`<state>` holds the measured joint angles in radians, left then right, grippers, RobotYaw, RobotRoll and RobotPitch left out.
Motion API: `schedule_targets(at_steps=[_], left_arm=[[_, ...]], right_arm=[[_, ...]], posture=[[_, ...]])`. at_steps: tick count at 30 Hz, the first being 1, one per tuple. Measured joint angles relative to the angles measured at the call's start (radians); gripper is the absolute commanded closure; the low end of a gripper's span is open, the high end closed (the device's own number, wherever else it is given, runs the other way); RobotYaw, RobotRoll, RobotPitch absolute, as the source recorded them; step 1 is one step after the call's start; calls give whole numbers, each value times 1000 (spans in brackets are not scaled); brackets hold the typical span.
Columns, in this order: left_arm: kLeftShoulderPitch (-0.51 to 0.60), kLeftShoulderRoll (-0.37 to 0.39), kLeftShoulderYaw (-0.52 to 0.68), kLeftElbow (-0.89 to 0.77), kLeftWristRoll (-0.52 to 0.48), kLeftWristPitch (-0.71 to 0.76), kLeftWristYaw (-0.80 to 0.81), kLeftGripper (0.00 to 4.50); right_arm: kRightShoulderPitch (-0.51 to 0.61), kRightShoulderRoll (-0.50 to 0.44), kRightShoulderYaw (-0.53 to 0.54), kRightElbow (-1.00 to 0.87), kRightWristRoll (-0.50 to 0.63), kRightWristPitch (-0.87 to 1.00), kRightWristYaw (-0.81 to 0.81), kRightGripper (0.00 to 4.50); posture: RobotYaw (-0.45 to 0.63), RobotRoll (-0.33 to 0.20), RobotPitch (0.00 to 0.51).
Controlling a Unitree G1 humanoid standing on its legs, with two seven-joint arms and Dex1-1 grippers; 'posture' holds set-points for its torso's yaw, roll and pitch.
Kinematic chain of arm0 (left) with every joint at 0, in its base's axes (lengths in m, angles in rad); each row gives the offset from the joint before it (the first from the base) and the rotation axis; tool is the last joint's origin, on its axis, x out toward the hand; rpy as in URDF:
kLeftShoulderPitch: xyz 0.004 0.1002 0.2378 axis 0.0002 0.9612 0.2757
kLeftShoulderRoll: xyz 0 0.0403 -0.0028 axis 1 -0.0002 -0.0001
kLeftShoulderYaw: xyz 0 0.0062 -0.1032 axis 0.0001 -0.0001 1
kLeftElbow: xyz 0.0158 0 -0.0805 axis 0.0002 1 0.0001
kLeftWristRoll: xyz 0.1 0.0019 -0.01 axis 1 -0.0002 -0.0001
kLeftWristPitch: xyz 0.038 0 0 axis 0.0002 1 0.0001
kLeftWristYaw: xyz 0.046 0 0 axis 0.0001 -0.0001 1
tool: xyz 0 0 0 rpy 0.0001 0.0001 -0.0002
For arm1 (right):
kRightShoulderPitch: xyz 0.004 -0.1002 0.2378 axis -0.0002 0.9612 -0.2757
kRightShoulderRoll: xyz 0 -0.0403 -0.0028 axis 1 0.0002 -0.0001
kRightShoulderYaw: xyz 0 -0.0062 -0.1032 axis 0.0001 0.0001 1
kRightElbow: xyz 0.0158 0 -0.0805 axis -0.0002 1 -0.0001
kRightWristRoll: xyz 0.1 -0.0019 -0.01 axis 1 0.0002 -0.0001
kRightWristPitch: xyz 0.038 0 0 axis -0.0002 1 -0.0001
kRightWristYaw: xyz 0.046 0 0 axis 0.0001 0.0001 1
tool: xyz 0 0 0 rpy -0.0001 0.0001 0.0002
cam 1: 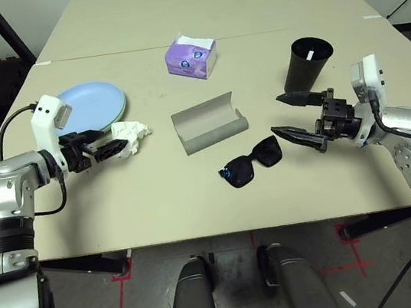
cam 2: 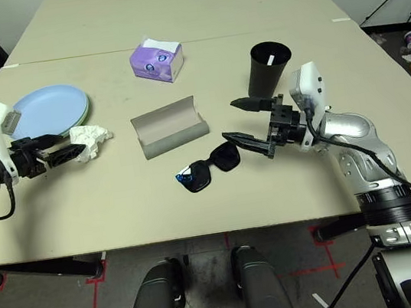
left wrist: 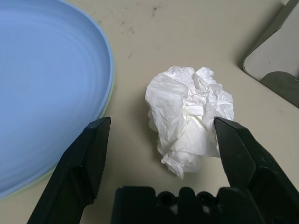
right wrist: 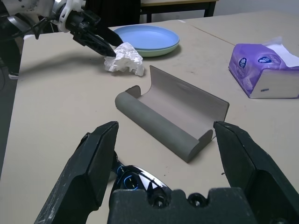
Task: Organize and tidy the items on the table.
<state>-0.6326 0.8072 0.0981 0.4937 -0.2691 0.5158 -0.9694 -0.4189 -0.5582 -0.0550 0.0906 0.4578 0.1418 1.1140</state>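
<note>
My left gripper (left wrist: 159, 140): jaws wide apart around one crumpled tissue (left wrist: 189, 119), beside two stacked plates (cam 1: 94, 107). My right gripper (cam 1: 293, 116): spread wide, empty, near one pair of sunglasses (cam 1: 251, 163). One open glasses case (cam 1: 208, 122) mid-table (cam 1: 166, 199). One purple tissue box (cam 1: 191, 56), print unreadable. One black cup (cam 1: 306, 63).

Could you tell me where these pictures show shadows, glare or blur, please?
Left eye view: even light, soft shadows under the sunglasses and the open glasses case, no strong glare. Left wrist view: crumpled tissue sharp, blue plate smooth and slightly soft, the near fingers dark and featureless. Right wrist view: a bright blue glint on the sunglasses lens at the bottom edge.
</note>
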Motion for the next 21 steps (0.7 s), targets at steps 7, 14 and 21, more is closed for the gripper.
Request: schedule_targets(at_steps=[7, 14, 21], left_arm=[[-13, -6, -5, 2, -1, 6, -24, 397], [-13, -8, -9, 17, -2, 25, -40, 2901], [-22, -8, -10, 35, -3, 32, -52, 4475]], right_arm=[[0, 0, 0, -8, 0, -2, -3, 0], [0, 0, 0, -8, 0, -8, -4, 0], [0, 0, 0, -8, -1, -16, -6, 0]], posture=[[-37, 0, 141], [-40, 0, 142], [-39, 0, 139]])
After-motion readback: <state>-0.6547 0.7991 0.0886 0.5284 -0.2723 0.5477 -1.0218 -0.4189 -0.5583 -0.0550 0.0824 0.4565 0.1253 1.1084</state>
